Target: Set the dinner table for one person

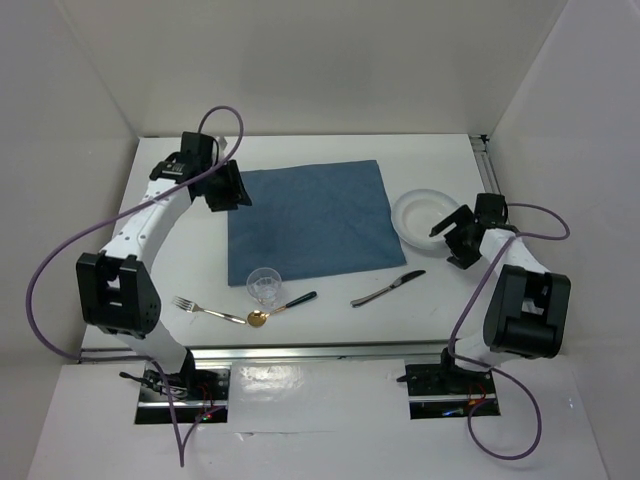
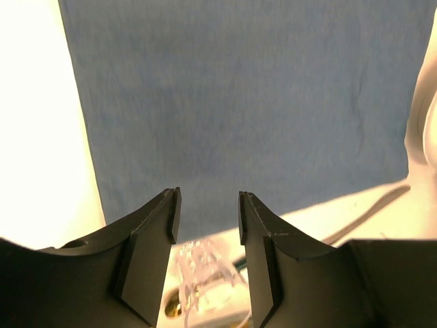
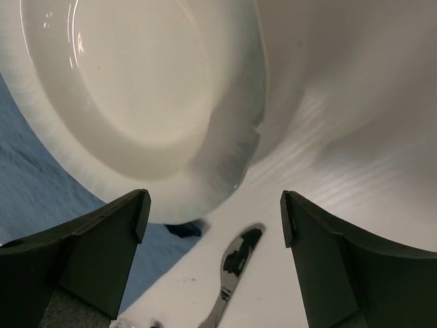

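The desk (image 1: 330, 325) filled most of my overhead view, its near edge running behind the two arm bases. In the left wrist view its bare part was washed out to glare.

The blue cloth (image 1: 310, 220) lay flat on the desk around the middle. The left wrist camera cut it off at the top.

The left tool (image 1: 228, 188) hung over the cloth's far left corner, its fingers parted with a clear gap and nothing between them. The right tool (image 1: 452, 228) stood at the desk's right side, spread wide and empty. From above, its dark body hid part of the right rim of the white plate (image 1: 420, 215). Its own camera cropped the plate at the top and left.

The knife (image 1: 388, 288) lay on bare desk just off the cloth's near right corner. The right wrist view caught only its blade and the start of its handle.

The spoon (image 1: 283, 308) — gold bowl, dark handle — lay near the cloth's near left corner. The fork (image 1: 205, 310) lay to its left; I could not tell whether they touched.

The clear glass (image 1: 264, 285) stood at the cloth's near edge — on cloth or desk, I could not say. In the left wrist view it was blurred and visible between the fingers.
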Controlling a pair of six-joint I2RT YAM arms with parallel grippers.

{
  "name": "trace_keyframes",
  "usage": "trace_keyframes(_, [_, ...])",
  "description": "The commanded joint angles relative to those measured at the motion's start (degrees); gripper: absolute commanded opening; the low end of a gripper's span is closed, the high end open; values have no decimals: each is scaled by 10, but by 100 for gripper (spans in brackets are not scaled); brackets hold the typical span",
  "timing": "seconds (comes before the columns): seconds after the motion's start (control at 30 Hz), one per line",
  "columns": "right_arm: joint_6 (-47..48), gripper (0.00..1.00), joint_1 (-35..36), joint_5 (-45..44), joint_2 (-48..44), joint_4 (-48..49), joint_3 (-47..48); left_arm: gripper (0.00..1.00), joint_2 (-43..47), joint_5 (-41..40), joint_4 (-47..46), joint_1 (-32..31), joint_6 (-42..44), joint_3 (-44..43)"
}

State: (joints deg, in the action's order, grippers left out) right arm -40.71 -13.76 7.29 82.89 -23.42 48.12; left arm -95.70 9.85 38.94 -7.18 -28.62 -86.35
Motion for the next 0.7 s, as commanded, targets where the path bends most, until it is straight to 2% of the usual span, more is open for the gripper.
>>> trace_keyframes(0.0, [-14,89,-8,13,34,75,-2,56,54,20,-33,-6,8,48])
trace_keyframes(0.2, [-35,80,-14,27,99,121,4,56,117,20,-68,-12,8,99])
trace_keyframes(0.37, [-49,68,-14,27,111,153,10,56,117,15,-57,-12,14,99])
trace_keyframes(0.47, [-61,46,-14,10,111,153,10,56,117,10,-51,-12,14,99])
trace_keyframes(0.5, [-69,34,-14,3,105,153,15,56,117,10,-51,-12,14,99])
trace_keyframes(0.53, [-69,34,-14,-6,105,153,15,56,117,10,-51,-12,14,93])
trace_keyframes(0.67, [-69,18,-19,-11,76,132,36,56,111,4,-51,-12,14,93])
